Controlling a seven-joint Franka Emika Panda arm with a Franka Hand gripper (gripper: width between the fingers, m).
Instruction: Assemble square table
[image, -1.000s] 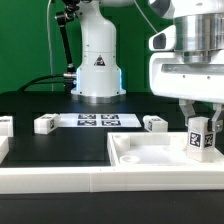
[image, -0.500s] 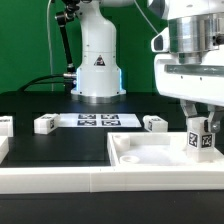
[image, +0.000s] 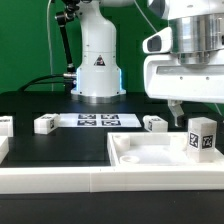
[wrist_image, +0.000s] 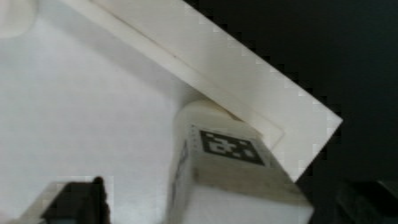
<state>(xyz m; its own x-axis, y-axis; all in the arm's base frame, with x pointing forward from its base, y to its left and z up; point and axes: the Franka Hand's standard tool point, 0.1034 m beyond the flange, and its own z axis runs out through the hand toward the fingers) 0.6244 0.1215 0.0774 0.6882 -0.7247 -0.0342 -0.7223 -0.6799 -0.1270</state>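
In the exterior view, the gripper (image: 198, 108) hangs with jaws spread wide, gripping nothing, just above a tagged white leg (image: 201, 137). The leg stands upright on the square tabletop (image: 140, 160) at the exterior view's right. In the wrist view, the fingers (wrist_image: 75, 200) flank the leg (wrist_image: 231, 160) at the tabletop's (wrist_image: 89, 100) corner without touching it.

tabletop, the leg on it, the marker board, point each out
tabletop (image: 150, 152), exterior view, bare inner face
leg (image: 201, 137), exterior view, tagged front face
marker board (image: 95, 121), exterior view, its middle tags
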